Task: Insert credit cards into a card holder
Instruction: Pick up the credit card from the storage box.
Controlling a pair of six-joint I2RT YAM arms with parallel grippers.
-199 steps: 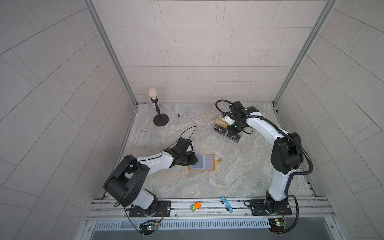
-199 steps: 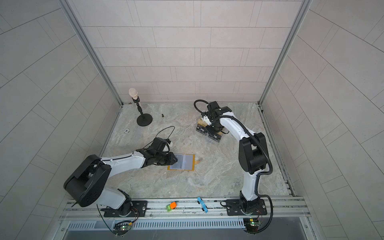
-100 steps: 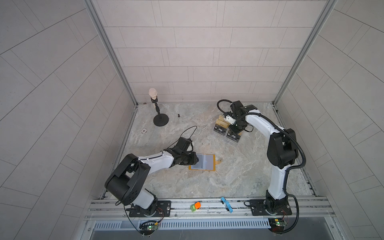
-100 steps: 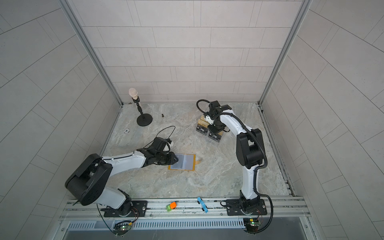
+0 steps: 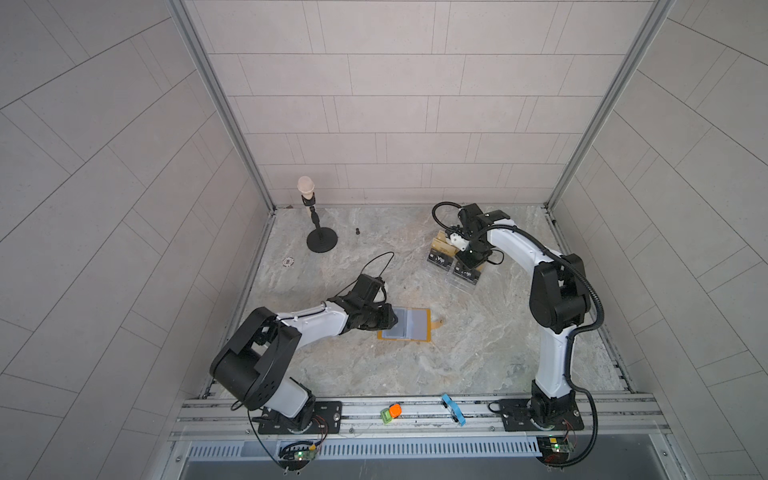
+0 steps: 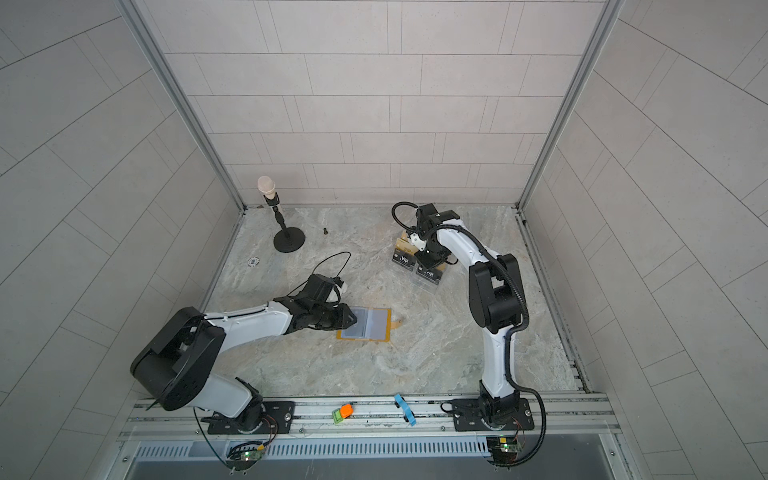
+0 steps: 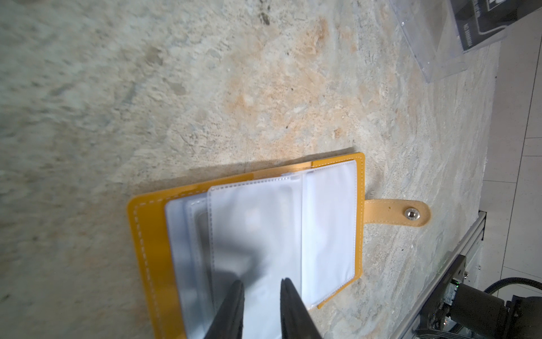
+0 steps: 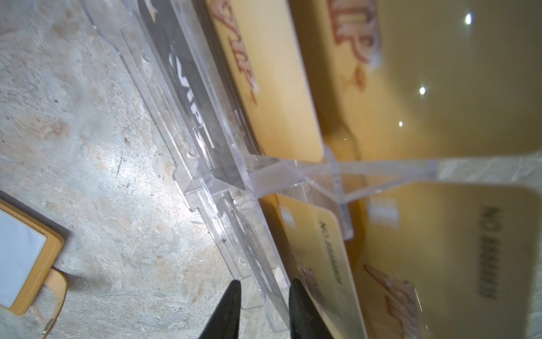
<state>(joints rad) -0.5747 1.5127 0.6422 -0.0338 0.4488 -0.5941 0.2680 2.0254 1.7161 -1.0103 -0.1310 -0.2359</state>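
The black credit cards (image 5: 443, 259) stand in the clear stand (image 8: 205, 187), just ahead of your right pincer (image 8: 264, 283), whose jaws are parted at its front edge and grasp nothing. You're at the pick, so next close on one card's edge. The card holder (image 7: 146, 234) lies open beneath your left pincer (image 7: 261, 281), which is slightly parted over a sleeve (image 7: 255, 229).

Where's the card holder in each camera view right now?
In both top views: card holder lies open mid-table, apart from the clear card stand.
Left wrist: just beyond the left gripper, filling much of the picture.
Right wrist: cut off at the picture's edge.
Shared landmark: the stand, in all four.
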